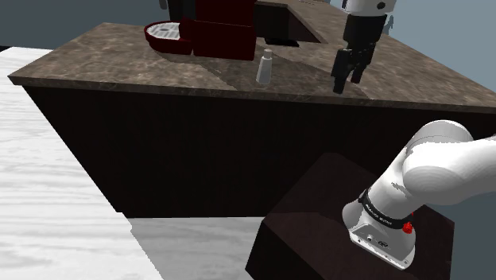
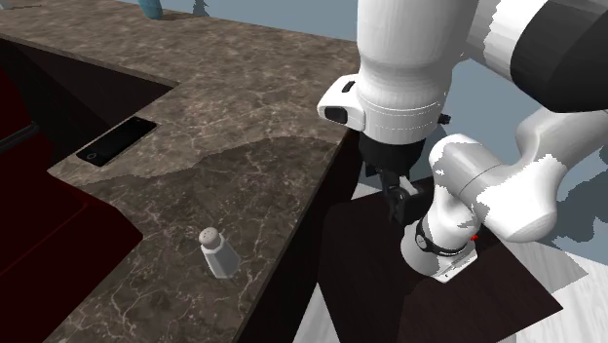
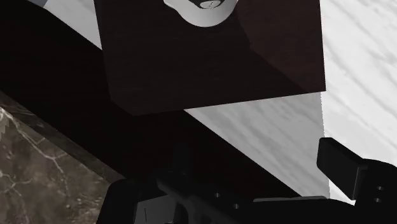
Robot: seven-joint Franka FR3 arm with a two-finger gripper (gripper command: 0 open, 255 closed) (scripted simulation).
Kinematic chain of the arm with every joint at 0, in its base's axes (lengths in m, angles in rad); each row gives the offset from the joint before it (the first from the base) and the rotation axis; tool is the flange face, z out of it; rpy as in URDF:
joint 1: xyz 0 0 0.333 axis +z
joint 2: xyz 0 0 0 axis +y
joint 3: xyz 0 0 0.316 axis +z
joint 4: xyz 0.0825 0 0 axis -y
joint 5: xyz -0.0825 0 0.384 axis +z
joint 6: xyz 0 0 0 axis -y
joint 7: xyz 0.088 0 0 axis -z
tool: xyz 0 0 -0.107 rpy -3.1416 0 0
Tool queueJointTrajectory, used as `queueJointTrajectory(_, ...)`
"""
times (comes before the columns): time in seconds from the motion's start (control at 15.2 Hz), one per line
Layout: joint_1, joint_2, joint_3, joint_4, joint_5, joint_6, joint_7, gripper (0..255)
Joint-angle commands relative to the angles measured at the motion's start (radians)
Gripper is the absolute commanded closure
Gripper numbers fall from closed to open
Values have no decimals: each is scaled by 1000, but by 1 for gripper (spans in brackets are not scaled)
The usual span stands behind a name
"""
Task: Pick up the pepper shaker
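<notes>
The pepper shaker (image 1: 264, 68) is a small pale grey bottle with a rounded cap, standing upright on the brown marble counter (image 1: 119, 56). In the second exterior view the shaker (image 2: 220, 255) sits close to the counter's front edge. My black gripper (image 1: 348, 82) hangs open and empty to the shoulder view's right of the shaker, well apart from it. Seen from the second exterior view, the gripper (image 2: 399, 207) is just past the counter's edge, above the gap to the stand. In the wrist view the gripper (image 3: 261, 175) points down at the stand and floor.
A dark red coffee machine (image 1: 222, 28) stands behind the shaker. The counter turns a corner at the back, with a flat black rectangle (image 2: 115, 142) beside it. The dark stand (image 3: 210, 63) and pale floor (image 3: 362, 76) lie below the gripper, with the counter's edge (image 3: 32, 172) beside it.
</notes>
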State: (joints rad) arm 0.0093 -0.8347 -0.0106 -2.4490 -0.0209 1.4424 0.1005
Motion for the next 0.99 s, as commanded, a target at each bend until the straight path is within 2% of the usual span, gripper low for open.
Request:
queueJointTrajectory(0.0,0,0,0,0,0,0,0,0)
queueJointTrajectory(0.46,-17,244,22,154,-4,151,62,0)
queueJointTrajectory(0.92,-35,480,38,359,-23,241,124,0)
